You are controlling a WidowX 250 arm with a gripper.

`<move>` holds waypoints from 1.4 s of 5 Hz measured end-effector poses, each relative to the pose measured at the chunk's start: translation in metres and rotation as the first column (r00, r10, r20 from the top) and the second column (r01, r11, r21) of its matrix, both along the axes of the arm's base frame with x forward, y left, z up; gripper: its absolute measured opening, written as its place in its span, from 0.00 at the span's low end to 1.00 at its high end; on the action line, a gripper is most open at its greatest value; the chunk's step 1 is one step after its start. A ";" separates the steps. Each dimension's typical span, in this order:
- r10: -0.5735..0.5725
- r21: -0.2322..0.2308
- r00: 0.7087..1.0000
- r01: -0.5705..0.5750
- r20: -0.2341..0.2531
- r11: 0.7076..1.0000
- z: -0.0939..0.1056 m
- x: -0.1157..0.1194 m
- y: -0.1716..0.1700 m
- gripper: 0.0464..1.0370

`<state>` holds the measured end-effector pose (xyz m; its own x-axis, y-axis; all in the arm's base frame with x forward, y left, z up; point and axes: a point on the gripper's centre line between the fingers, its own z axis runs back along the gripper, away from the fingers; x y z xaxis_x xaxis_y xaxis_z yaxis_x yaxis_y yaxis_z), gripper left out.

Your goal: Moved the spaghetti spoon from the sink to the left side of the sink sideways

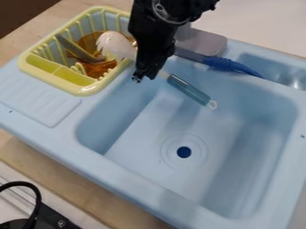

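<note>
Spaghetti spoon [190, 89]: pale head over the yellow dish rack [73, 90], teal handle over the blue sink's [138, 180] basin. Hand [144, 77]: at the spoon's midsection; whether spread or closed cannot be told. Amber item [97, 69]: inside rack. Dark-blue object [230, 65]: sink's rear edge.

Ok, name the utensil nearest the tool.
The spoon, teal handle over the sink; the grey utensil lies farther off, in the rack.
</note>
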<state>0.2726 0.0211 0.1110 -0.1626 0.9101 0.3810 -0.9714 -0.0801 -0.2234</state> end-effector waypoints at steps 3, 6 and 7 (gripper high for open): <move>0.122 0.025 0.993 -0.122 -0.003 0.992 -0.006 0.005 0.014 0.07; 0.136 0.015 0.990 -0.136 -0.027 0.991 -0.007 0.001 0.017 0.59; 0.154 0.025 0.988 -0.154 -0.025 0.988 -0.004 0.001 0.021 0.85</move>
<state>0.2741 0.0419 0.1070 -0.2898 0.8660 0.4075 -0.9535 -0.2245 -0.2011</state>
